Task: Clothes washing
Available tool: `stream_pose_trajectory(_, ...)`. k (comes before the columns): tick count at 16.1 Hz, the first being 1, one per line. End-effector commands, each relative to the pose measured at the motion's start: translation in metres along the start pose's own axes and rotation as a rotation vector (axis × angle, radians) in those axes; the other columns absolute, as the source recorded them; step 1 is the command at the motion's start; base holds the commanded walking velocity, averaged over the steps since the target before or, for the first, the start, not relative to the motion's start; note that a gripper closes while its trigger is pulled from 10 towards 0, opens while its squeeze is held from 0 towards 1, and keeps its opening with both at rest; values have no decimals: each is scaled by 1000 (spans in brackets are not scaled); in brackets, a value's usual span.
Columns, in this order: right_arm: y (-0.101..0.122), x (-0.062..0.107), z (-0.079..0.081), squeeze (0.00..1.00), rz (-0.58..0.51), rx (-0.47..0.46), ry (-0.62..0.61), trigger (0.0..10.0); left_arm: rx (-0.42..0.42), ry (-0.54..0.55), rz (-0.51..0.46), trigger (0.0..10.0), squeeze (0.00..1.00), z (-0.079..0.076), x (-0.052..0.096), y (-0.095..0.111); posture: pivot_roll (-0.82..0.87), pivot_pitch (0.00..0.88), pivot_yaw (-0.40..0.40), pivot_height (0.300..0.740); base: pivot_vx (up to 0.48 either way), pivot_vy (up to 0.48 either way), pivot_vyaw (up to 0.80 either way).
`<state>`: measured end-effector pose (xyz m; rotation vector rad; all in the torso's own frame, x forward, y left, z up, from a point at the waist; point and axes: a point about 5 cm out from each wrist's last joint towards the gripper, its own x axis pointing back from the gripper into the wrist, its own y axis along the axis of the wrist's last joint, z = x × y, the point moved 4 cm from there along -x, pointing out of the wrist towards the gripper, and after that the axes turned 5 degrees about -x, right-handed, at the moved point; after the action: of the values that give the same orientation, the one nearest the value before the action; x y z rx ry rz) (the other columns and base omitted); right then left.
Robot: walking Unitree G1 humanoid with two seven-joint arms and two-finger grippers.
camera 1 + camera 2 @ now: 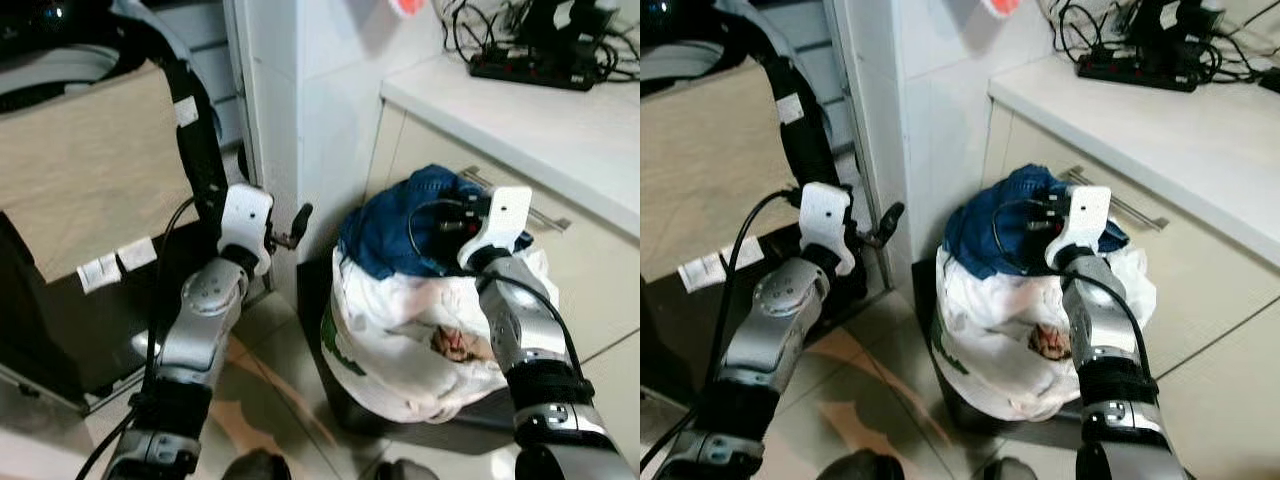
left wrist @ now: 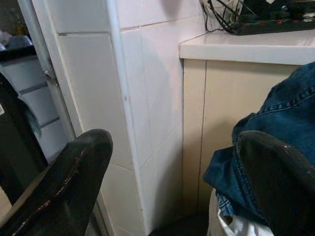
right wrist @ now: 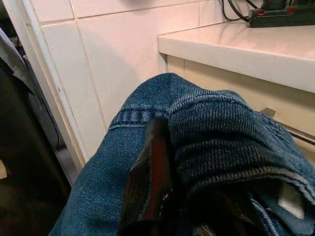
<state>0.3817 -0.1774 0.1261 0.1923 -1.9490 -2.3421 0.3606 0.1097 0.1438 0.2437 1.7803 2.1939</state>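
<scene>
blue jeans (image 1: 400, 225) are sitting heaped on top of white clothes in a laundry basket on the floor, against the cream cabinet (image 1: 560, 240). right gripper (image 3: 162, 196) is digging into the denim, its fingers pinching a fold. left gripper (image 2: 177, 187) is hanging wide apart and holding nothing, beside the white tiled wall (image 1: 320, 110). farther back, a power strip (image 1: 530, 65) is lying on the countertop (image 1: 520, 120).
</scene>
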Motion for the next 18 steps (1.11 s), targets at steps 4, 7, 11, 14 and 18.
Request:
stream_pose_trajectory(4, 3, -4, 13, 0, -20, 22, 44, 0, 6, 45, -3, 10000, 0, 3, -2, 2, -71, 0, 9, 740, 0, 0, 467)
stream_pose_trajectory(7, 5, -8, 14, 0, -12, 31, 51, 0, 23, 68, -7, 10000, 0, 2, 0, 1, -59, 0, -14, 740, 0, 480, 446)
stream_pose_trajectory(11, 4, -12, 11, 0, 5, 34, 51, 0, 8, 90, -17, 10000, 0, 0, 1, 2, -50, 0, -28, 740, 0, 360, 430)
stream_pose_trajectory(14, 3, -13, 13, 0, 9, 37, 62, 0, -13, 96, -16, 10000, 0, 0, 1, 2, -47, 0, -31, 740, 0, 0, 421)
stream_pose_trajectory(18, 1, -14, 12, 0, 15, 36, 64, 0, -26, 106, -32, 10000, 0, -1, 2, 6, -45, 0, -27, 740, 0, -352, 203)
